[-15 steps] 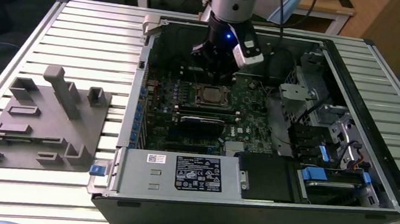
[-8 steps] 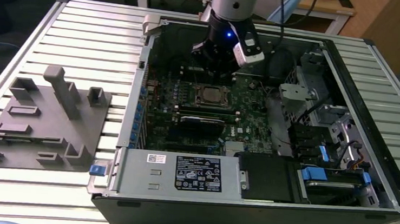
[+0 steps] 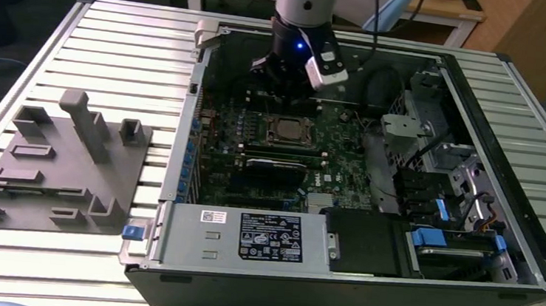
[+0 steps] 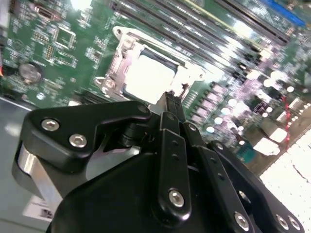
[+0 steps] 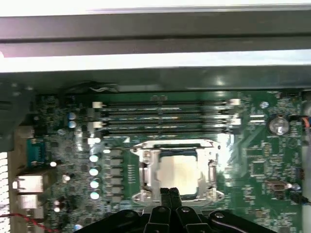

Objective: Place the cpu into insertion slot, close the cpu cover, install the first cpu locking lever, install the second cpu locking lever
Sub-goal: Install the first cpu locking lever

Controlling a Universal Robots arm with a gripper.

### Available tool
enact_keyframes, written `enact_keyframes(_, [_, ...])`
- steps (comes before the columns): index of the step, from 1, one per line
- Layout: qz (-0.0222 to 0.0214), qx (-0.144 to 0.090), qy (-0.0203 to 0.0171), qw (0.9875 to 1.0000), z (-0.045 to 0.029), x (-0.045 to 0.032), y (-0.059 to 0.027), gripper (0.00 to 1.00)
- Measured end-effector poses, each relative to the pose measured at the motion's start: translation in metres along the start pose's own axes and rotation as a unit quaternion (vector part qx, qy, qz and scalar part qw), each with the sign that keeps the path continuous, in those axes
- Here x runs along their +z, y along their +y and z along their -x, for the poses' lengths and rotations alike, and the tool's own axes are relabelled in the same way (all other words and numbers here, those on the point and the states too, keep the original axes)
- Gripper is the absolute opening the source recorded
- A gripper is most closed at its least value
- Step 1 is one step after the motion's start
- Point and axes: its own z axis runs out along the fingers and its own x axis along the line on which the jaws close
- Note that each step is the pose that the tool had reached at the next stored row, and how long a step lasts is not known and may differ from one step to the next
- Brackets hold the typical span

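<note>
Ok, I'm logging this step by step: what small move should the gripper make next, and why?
Probably a short drop toward the insertion slot's edge, to reach a locking lever. The cpu sits under the cpu cover, which looks closed flat, and the gripper, fingers together, hovers at that edge. Whether either lever is latched I cannot tell.

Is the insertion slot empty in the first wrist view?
No, the cpu lies in the insertion slot, its pale silver face showing.

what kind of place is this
Likely a robotics lab bench: a grey robot arm reaches into an open black computer case lying on a ribbed silver metal table, wooden desks behind.
</note>
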Motion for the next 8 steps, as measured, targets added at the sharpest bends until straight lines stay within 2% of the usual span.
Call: enact_keyframes(8, [0.0002,0.000,-0.0044,1.0000,-0.0248,-0.0005,-0.0011,0.10])
